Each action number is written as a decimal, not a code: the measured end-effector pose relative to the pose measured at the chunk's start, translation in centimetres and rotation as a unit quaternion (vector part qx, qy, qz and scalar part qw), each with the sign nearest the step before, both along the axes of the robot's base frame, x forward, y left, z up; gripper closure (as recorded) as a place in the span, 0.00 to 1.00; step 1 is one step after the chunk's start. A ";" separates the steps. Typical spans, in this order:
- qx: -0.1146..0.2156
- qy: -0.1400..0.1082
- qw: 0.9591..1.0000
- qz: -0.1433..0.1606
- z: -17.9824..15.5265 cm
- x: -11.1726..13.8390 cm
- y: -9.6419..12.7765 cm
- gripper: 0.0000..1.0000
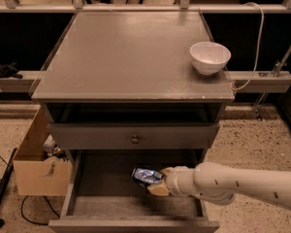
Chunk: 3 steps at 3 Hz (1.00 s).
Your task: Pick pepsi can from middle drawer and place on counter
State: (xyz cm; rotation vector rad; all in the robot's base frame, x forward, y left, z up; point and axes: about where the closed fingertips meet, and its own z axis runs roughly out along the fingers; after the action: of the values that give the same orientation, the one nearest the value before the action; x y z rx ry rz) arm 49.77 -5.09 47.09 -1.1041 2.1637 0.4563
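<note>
The pepsi can [145,176], blue with silver markings, is held on its side inside the open middle drawer [104,178]. My gripper [157,181] reaches into the drawer from the right on a white arm. Its tan fingers [160,190] are closed around the can's right end and hold it just above the drawer floor. The counter [131,52] is the flat grey top of the cabinet above.
A white bowl [210,57] stands at the counter's right front corner. A closed drawer front with a round knob [135,139] sits above the open drawer. A cardboard box [39,171] stands on the floor to the left. A cable hangs at the right.
</note>
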 end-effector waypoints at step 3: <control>0.003 -0.059 0.997 0.055 18.6 -3.2 -5.0 1.00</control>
State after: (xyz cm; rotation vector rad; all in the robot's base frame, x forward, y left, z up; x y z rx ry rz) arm 46.56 -10.07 65.71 -1.2207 2.0061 0.4358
